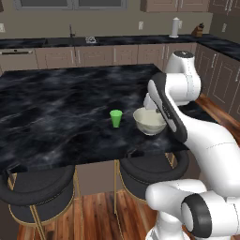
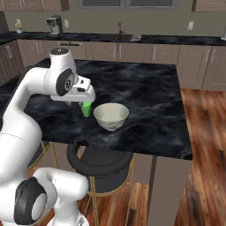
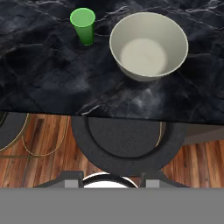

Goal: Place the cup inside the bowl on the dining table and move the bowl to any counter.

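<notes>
Green cup (image 3: pixel 82 25) upright at 9 o'clock of bowl (image 3: pixel 148 46), apart; both near dining table (image 3: pixel 52 83) front edge, stool (image 3: pixel 127 144) below. Gripper spread unreadable.

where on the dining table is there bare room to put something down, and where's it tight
Bare marble runs wide left of the cup, and beyond the cup and bowl toward the far edge of the table. A narrower bare strip lies between the bowl and the near edge, above the stool. It is tight in the gap between cup and bowl, which stand apart.
</notes>
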You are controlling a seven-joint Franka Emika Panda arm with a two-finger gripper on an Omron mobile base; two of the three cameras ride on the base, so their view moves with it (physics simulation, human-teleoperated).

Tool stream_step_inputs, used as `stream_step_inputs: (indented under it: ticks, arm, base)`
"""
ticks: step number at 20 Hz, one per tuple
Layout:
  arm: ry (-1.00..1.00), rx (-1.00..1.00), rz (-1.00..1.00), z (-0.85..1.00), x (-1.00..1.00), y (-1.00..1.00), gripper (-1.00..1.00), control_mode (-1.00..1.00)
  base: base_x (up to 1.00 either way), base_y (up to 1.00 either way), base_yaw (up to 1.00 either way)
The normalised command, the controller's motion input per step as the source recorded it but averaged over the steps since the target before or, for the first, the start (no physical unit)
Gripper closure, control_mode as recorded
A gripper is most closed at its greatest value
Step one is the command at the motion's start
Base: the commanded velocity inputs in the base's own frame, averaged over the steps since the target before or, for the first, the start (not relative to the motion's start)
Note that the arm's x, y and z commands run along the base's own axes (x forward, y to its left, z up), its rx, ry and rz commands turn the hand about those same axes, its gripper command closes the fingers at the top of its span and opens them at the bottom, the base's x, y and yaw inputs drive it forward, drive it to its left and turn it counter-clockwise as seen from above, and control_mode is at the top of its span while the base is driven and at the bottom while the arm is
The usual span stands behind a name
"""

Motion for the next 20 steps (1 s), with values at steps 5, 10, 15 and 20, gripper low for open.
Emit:
stream_step_inputs:
  ticks: [5,10,15,20]
  arm:
    - [0.0,0.0,-0.01,0.0,0.15,0.0,-1.0,-1.0]
    - [0.0,0.0,-0.03,0.0,0.1,0.06,-1.0,-1.0]
    - [0.0,0.0,-0.04,0.0,0.24,0.15,-1.0,-1.0]
    - [0.0,0.0,-0.06,0.0,0.21,0.19,-1.0,-1.0]
  base:
    - [0.0,0.0,0.0]
    - [0.0,0.0,0.0]
    - [0.0,0.0,0.0]
    - [0.0,0.0,0.0]
